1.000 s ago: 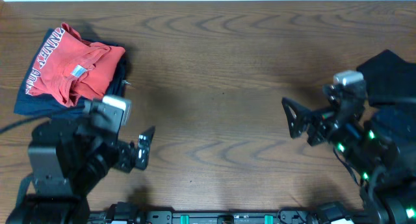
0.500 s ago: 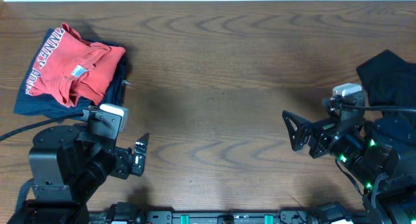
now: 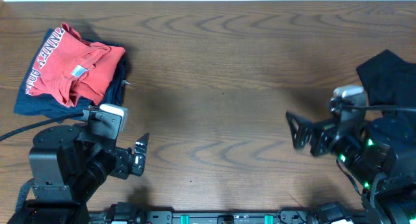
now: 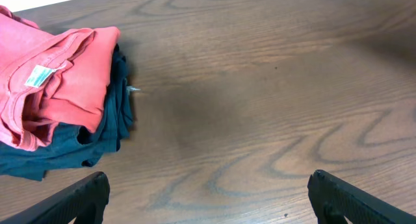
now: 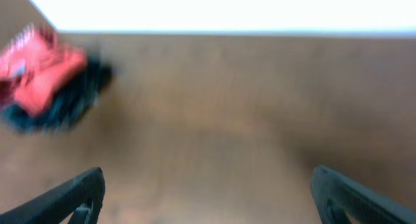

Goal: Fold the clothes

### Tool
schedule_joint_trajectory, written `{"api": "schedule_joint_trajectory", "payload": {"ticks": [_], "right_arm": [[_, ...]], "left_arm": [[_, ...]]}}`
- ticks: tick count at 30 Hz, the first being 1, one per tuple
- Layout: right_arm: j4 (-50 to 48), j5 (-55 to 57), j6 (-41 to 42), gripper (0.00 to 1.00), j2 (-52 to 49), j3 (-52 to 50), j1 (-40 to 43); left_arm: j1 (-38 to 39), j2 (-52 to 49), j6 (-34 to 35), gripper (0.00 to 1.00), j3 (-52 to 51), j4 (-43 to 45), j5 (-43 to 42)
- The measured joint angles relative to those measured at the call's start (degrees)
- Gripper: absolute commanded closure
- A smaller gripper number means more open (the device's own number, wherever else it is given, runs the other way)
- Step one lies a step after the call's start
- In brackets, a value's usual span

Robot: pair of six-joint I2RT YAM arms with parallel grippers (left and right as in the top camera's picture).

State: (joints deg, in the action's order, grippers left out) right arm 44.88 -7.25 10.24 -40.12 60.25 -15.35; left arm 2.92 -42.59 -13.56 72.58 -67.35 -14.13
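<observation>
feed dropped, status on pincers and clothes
Left pincer open, right pincer open, both empty. Coral-red cloth T-shirt atop navy-blue garment, far left. Black garment beside right arm.

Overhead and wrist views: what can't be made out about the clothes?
Black garment: overhead, lower part behind the right arm, right side cut by the frame edge.
Navy garment: left wrist, mostly under the coral T-shirt.
T-shirt lettering: overhead, too small to read.
Right wrist: blurred, stack is only a smear.

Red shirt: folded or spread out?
Folded, loosely: the red shirt is a compact layered bundle stacked on the navy garment.
</observation>
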Motion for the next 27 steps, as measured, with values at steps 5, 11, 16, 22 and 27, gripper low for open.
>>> {"api": "schedule_joint_trajectory", "payload": {"ticks": [5, 11, 16, 22, 27], "right_arm": [[-16.6, 2.2, -7.2, 0.01, 6.0, -10.2, 0.0], [-23.8, 2.8, -10.6, 0.01, 19.4, -29.5, 0.3], [-26.1, 2.8, -11.2, 0.01, 33.3, -41.4, 0.7], [-30.4, 2.4, -11.4, 0.01, 38.7, -48.5, 1.7], [-36.3, 2.0, -11.4, 0.01, 38.7, -55.3, 1.8]], "left_arm": [[0.0, 0.0, 0.0, 0.02, 0.0, -0.1, 0.2], [0.2, 0.0, 0.0, 0.02, 0.0, -0.1, 0.4], [0.2, -0.1, 0.0, 0.02, 0.0, -0.1, 0.6], [0.2, 0.0, 0.0, 0.02, 0.0, -0.1, 0.6], [0.2, 0.0, 0.0, 0.02, 0.0, -0.1, 0.6]]}}
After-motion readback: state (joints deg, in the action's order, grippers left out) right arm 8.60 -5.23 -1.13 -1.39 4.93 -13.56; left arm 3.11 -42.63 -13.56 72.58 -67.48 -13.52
